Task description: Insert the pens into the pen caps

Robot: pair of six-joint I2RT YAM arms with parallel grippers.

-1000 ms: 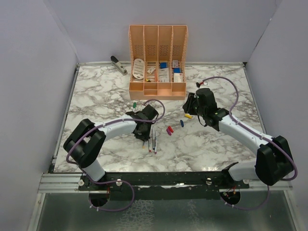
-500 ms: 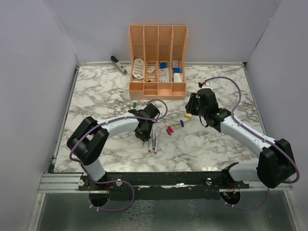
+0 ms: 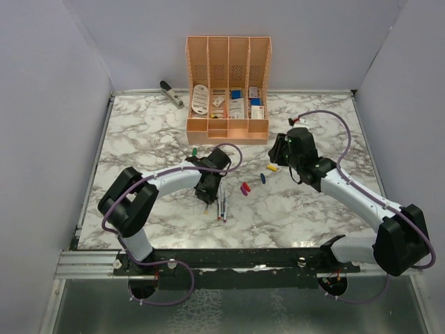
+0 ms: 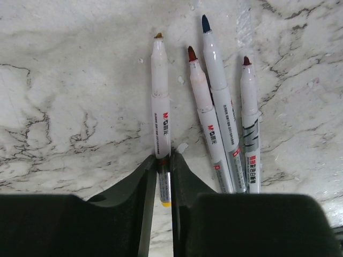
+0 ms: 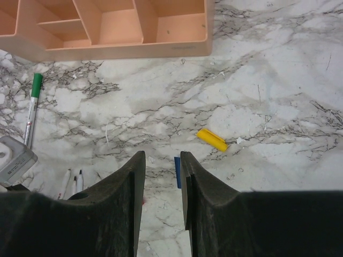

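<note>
The left gripper (image 4: pixel 165 170), jaws pinched on the yellow-tipped pen (image 4: pixel 160 107) lying on the counter (image 4: pixel 69 96), should lift it level toward the yellow cap (image 3: pixel 271 168) at two o'clock, while the right gripper (image 5: pixel 162 158) holds its jaws narrowly parted, empty.

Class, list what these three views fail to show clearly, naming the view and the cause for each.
- Left wrist: rear ends of the three loose pens, behind the left gripper's finger; it clamps the yellow-tipped pen.
- Right wrist: whether the open right gripper is down at the blue cap's level; no depth cue.
- Top external: which way the red and purple caps open; too small.
</note>
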